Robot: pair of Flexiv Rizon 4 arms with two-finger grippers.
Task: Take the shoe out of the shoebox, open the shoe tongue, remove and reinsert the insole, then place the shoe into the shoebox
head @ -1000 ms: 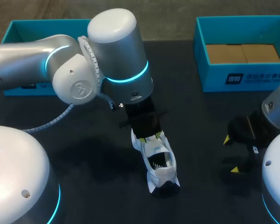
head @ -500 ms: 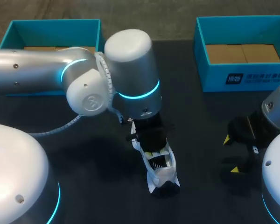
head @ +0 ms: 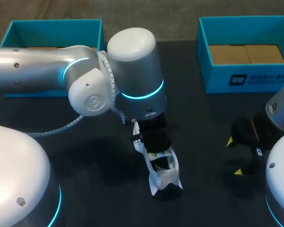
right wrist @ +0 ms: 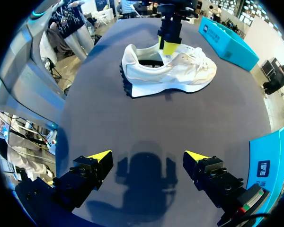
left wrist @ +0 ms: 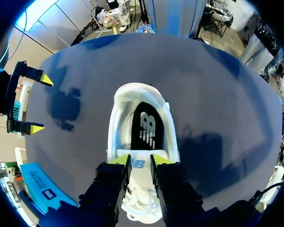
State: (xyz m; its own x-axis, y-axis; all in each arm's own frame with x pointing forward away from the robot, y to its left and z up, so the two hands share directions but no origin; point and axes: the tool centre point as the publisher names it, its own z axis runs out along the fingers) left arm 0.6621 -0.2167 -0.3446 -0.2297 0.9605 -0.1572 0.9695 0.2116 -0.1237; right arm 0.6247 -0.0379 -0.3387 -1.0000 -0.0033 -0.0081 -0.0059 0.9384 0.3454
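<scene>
The left gripper [left wrist: 138,161] stands down on the tongue [left wrist: 138,164] of the shoe [head: 163,172], at the lace end of the shoe's opening. Whether it pinches the tongue or only rests on it cannot be told from these views. Just past the tongue, toward the heel, the black insole [left wrist: 144,125] lies flat inside the shoe. The shoe sits upright on its sole on the dark table [head: 85,156], out of any box. Its long axis runs from the toe, under the left wrist, to the heel, which points toward the robot's base.

To the shoe's right and well apart from it, the right gripper [head: 234,156] hangs over bare table with its yellow tips spread wide and nothing between them. It sees the shoe side-on. Beyond the shoe's toe end stand two teal boxes, the left box [head: 54,23] behind the left arm and the right box [head: 246,78] off to the far right. Both show only a cardboard floor.

The step in hand looks like opening the tongue. The left arm is the nearer by far, already on the shoe. Any pull would likely need to run along the long axis, toward the toe and up, to bare the insole. Too hard a tug could drag the light shoe across the table.
</scene>
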